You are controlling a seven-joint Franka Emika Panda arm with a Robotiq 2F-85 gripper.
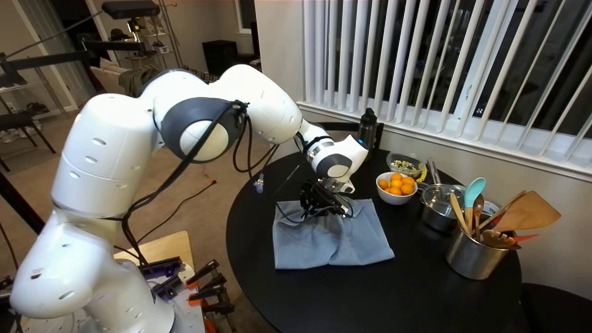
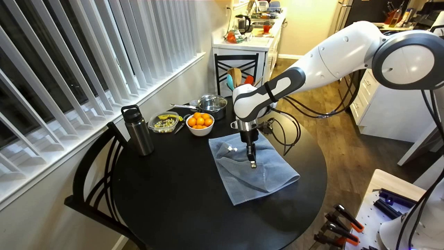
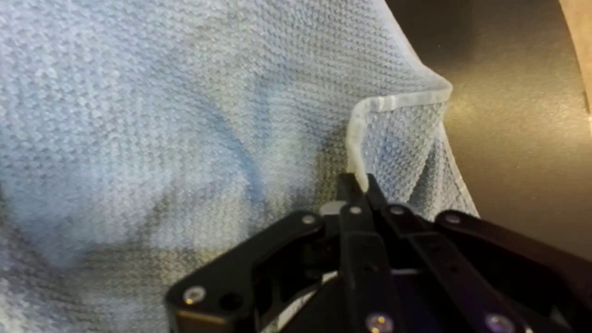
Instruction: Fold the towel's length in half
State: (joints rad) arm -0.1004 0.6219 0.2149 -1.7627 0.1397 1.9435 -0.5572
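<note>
The light grey-blue towel (image 1: 305, 249) lies on the black round table in both exterior views (image 2: 242, 192), with folds and wrinkles in its middle. In the wrist view the towel (image 3: 162, 115) fills most of the picture, and its pale hem bends up into the jaws. My gripper (image 3: 361, 184) is shut on that hem, with the fingertips pinching it. In an exterior view the gripper (image 2: 253, 163) points down over the middle of the towel, low above the table. Cables and the wrist partly hide the fingertips in an exterior view (image 1: 323, 203).
A white bowl of oranges (image 1: 392, 198) stands just beyond the towel. Near it are a clear food container (image 2: 164, 123), a pot with a glass lid (image 1: 439, 208) and a steel bottle (image 2: 138, 132). A steel utensil holder (image 1: 474, 256) stands by the table edge.
</note>
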